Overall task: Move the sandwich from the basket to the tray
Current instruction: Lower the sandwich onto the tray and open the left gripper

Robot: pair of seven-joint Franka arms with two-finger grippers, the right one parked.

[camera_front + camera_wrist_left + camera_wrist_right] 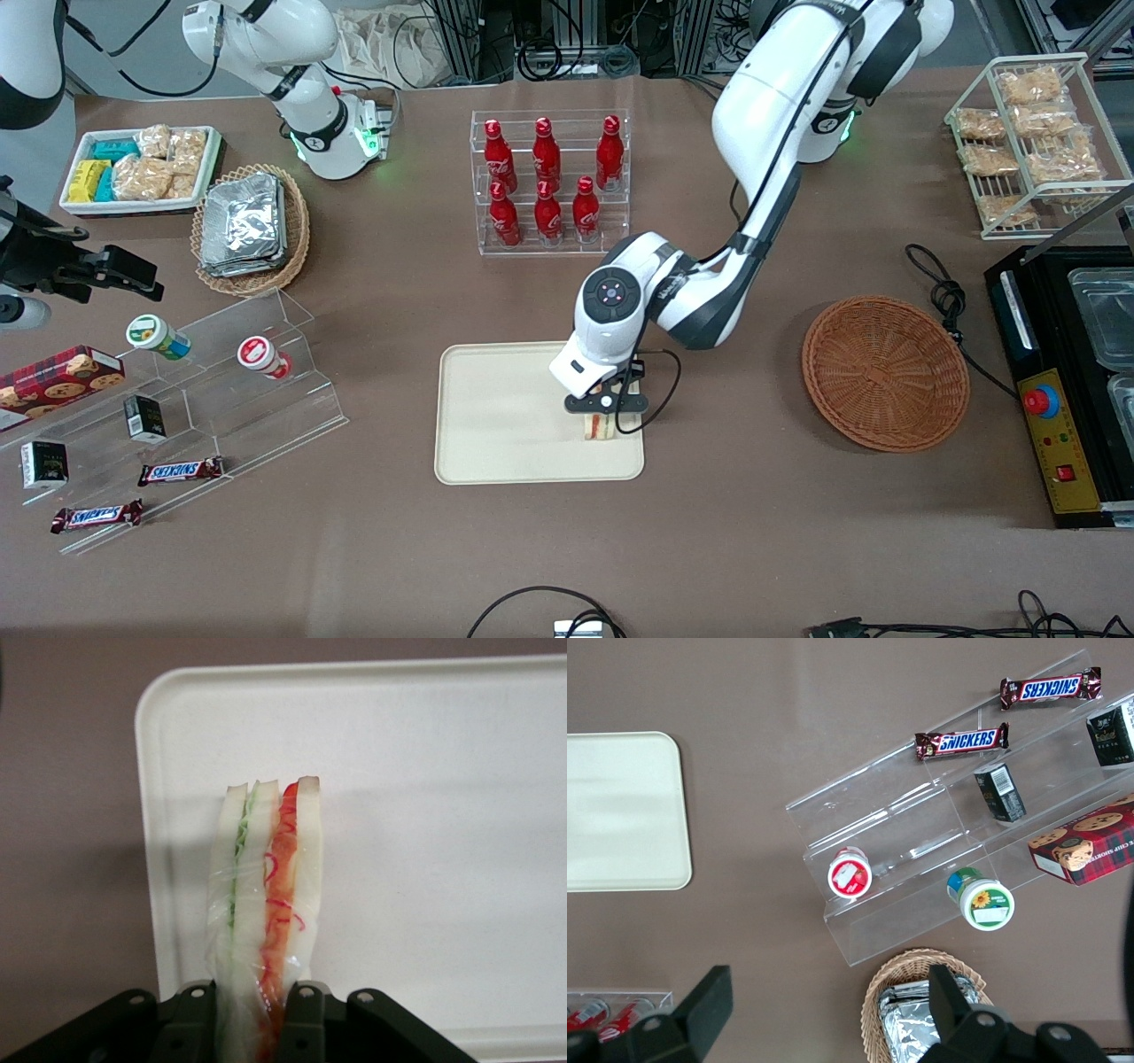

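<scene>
pincer (pixel 606 414) clamped on sandwich (pixel 266 921), over tray (pixel 496 416) at its edge toward working arm | sandwich upright, filling edge showing, low over tray, contact unclear | wicker basket (pixel 884 372) empty on surface, well apart toward working arm's end

End effector (pixel 604 415) with sandwich (pixel 599 426) over tray (pixel 496 416)

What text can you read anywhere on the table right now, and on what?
"SNICKERS": both chocolate bars on the acrylic stand.
"SHORTB...", partly cut off: cookie box.
Bottle and cup labels: unreadable.
Sandwich in the gripper over the tray: no text.
</scene>
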